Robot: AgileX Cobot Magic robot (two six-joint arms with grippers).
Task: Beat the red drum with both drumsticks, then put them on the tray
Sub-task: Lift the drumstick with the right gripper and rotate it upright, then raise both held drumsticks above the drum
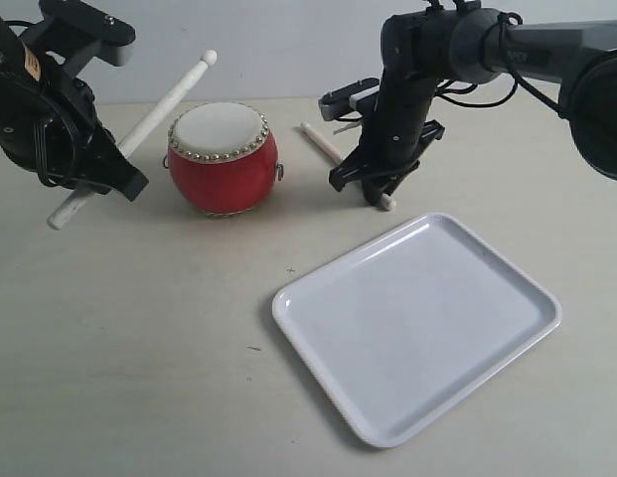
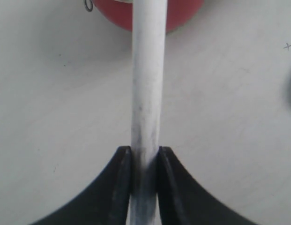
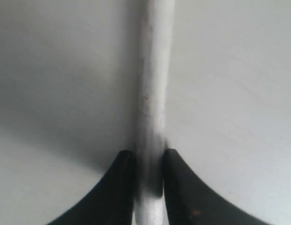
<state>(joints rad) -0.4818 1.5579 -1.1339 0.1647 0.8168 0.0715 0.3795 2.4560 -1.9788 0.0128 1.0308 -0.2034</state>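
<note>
The red drum point(image 1: 224, 159) stands at the back left, cream skin up; its red body point(image 2: 182, 14) shows in the left wrist view. My left gripper point(image 1: 117, 167) point(image 2: 145, 157) is shut on one drumstick point(image 1: 164, 104) point(image 2: 147, 84). That stick slants up, and its knob tip is raised behind and above the drum's left edge. To the drum's right, my right gripper point(image 1: 373, 184) point(image 3: 149, 159) is shut on the other drumstick point(image 1: 323, 141) point(image 3: 154, 84), held low over the table. The white tray point(image 1: 417, 323) lies in front of it, with nothing on it.
The tan tabletop point(image 1: 139, 328) stretches to the left of the tray. Both black arms lean in from the back corners, the right arm point(image 1: 417, 70) standing just behind the tray.
</note>
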